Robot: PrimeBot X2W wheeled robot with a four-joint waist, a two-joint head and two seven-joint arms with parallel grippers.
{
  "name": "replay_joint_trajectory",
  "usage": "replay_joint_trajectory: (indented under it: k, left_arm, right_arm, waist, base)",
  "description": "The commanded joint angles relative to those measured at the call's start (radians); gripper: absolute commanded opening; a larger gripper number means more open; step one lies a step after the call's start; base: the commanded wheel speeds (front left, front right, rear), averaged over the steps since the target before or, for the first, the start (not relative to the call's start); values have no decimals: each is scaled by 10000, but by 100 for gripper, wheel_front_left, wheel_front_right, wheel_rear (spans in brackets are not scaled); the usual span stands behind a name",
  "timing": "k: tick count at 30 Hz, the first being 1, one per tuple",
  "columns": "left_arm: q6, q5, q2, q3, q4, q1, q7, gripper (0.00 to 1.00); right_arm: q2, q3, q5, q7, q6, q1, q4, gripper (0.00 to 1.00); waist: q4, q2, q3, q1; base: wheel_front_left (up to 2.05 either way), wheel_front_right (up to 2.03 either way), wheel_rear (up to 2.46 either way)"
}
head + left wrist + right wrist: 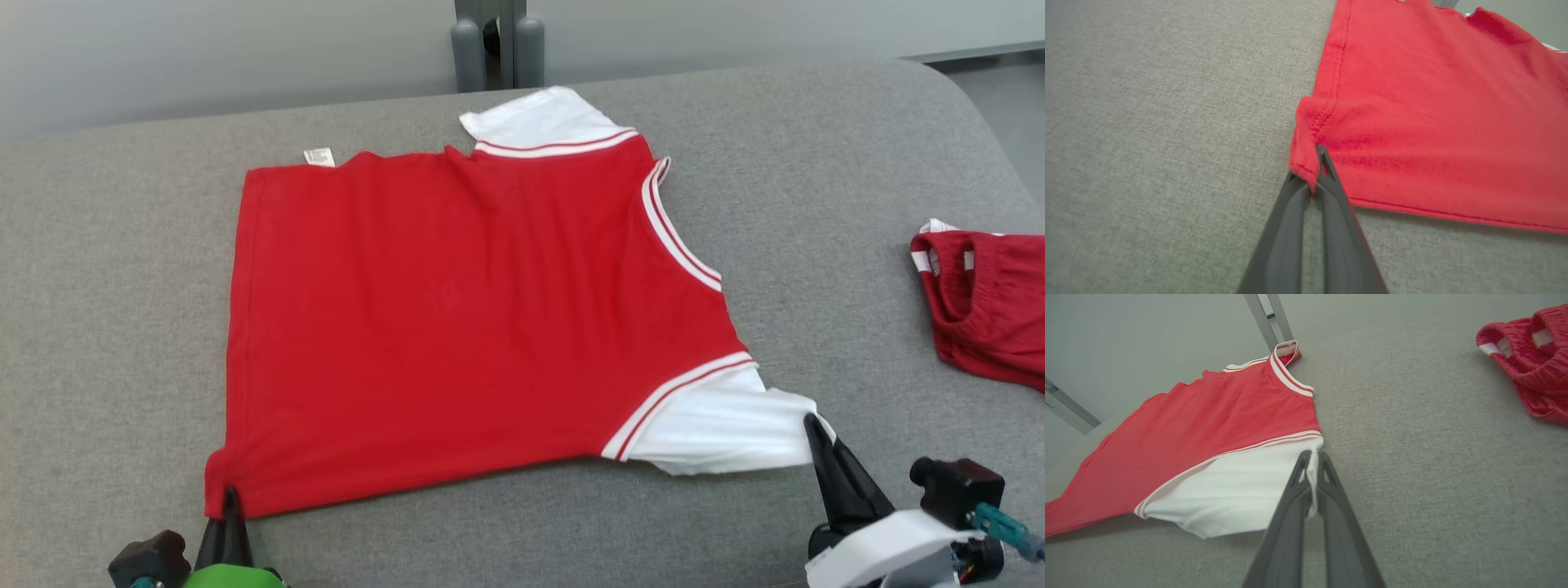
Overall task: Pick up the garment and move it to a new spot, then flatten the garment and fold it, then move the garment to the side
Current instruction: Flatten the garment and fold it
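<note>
Grey upholstery (816, 204) carries your red garment (457, 327). Your left pincer (231, 492) grips its hem corner (224, 474), right pincer (810, 420) its white sleeve (718, 433). The red shorts (992, 318) are cropped.

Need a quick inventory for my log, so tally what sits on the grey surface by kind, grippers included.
Red and white shirt, spread out: 1
Crumpled red garment at the right: 1
Grippers: 2, the left gripper and the right gripper, each shut on the shirt
Total: 4
</note>
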Motion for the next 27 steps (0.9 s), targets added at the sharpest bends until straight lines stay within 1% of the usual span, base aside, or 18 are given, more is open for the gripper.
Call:
replay_joint_trajectory:
  k: [1, 4, 7, 10, 15, 20, 21, 22, 27]
  left_arm:
    - [61, -150, 95, 32, -91, 283, 3, 0]
    - [122, -373, 94, -99, -245, 517, 3, 0]
    - [140, -433, 91, -307, -494, 459, 3, 0]
    - [168, -468, 87, -559, -747, 32, 3, 0]
    - [145, -553, 84, -957, -817, -716, 4, 0]
    - [314, -605, 82, -1421, -211, -1851, 3, 0]
    - [286, -793, 83, -1425, -40, -2089, 3, 0]
    - [294, -965, 82, -1426, 89, -2264, 3, 0]
    - [510, -892, 83, -1646, 644, -3243, 3, 0]
  right_arm:
    - [-96, -86, 107, -27, -26, 367, -102, 0]
    - [-285, 24, -51, -26, -27, 809, -464, 0]
    - [-148, -53, -167, -26, -25, 907, -828, 0]
    - [64, -141, -302, -26, -25, 411, -831, 0]
    - [525, -368, -363, -26, -23, -847, -240, 0]
    - [806, -602, -735, -24, -22, -2388, 689, 0]
    - [863, -689, -815, -26, -22, -2730, 830, 0]
    - [919, -787, -874, -26, -22, -2971, 957, 0]
    - [1273, -1498, -1434, -26, -22, -4034, 1765, 0]
  waist:
    - [5, 0, -453, 0]
    - [96, 0, -566, 0]
    - [135, 0, -510, 0]
    - [234, 0, -359, 0]
    - [421, 0, 32, 0]
    - [607, 0, 519, 0]
    - [614, 0, 628, 0]
    - [615, 0, 710, 0]
    - [699, 0, 1191, 0]
  base:
    - [0, 0, 0]
    - [0, 0, 0]
    - [0, 0, 0]
    - [0, 0, 0]
    - [0, 0, 0]
    - [0, 0, 0]
    - [0, 0, 0]
    - [0, 0, 0]
    - [0, 0, 0]
